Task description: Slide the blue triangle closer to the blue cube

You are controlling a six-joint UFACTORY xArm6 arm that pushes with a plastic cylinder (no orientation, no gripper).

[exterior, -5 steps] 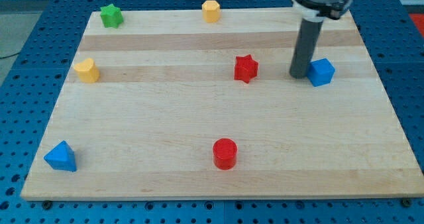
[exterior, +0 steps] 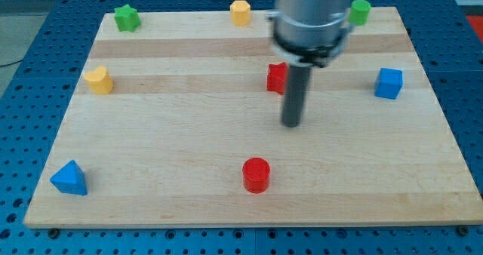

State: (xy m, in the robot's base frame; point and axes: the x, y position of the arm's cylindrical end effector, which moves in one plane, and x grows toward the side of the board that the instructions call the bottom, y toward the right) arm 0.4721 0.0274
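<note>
The blue triangle (exterior: pixel 69 178) lies at the board's bottom left corner. The blue cube (exterior: pixel 389 83) sits near the board's right edge, in the upper half. My tip (exterior: pixel 291 124) is near the board's middle, just below and right of the red star (exterior: pixel 276 77), which the rod partly hides. The tip touches no block. It is far right of the blue triangle and well left of the blue cube.
A red cylinder (exterior: pixel 256 174) stands below the tip. A yellow block (exterior: pixel 99 80) is at the left, a green star (exterior: pixel 127 17) at the top left, a yellow block (exterior: pixel 240 12) at the top middle, a green block (exterior: pixel 359 11) at the top right.
My tip has moved left and down, from beside the blue cube to the board's middle. The blue cube now sits a little further right. The green block at top right is now uncovered.
</note>
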